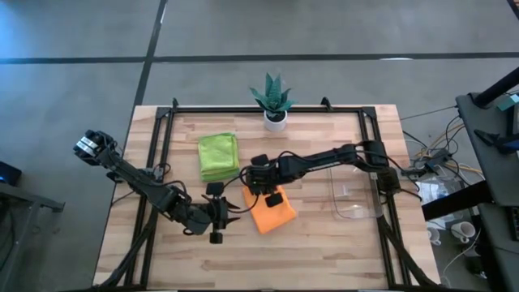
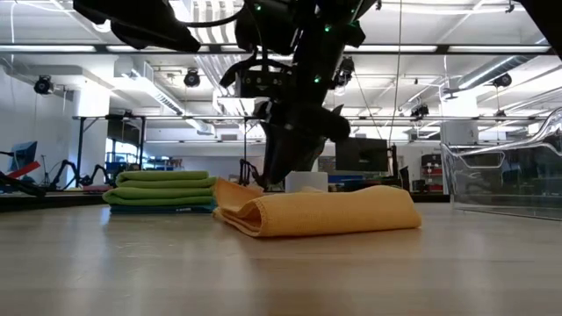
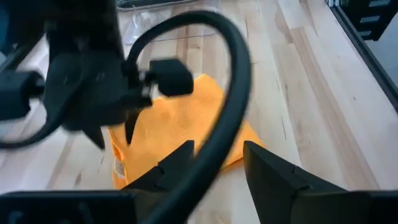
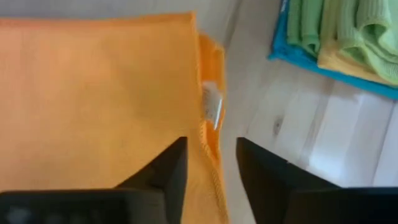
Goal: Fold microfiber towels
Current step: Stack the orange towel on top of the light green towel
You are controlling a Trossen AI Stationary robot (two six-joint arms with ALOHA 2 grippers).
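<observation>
Right end effector (image 4: 211, 163), narrowly parted, empty, over orange towel (image 1: 272, 209) edge: lift clear without snagging fold.

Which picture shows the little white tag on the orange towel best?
The right wrist view: the tag sits plainly at the orange towel edge. The left wrist view shows it blurry; the high and low views don't show it.

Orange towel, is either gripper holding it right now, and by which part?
Neither. The right gripper stands open over the orange towel's tagged edge; the left gripper, open, hangs beside it.
</observation>
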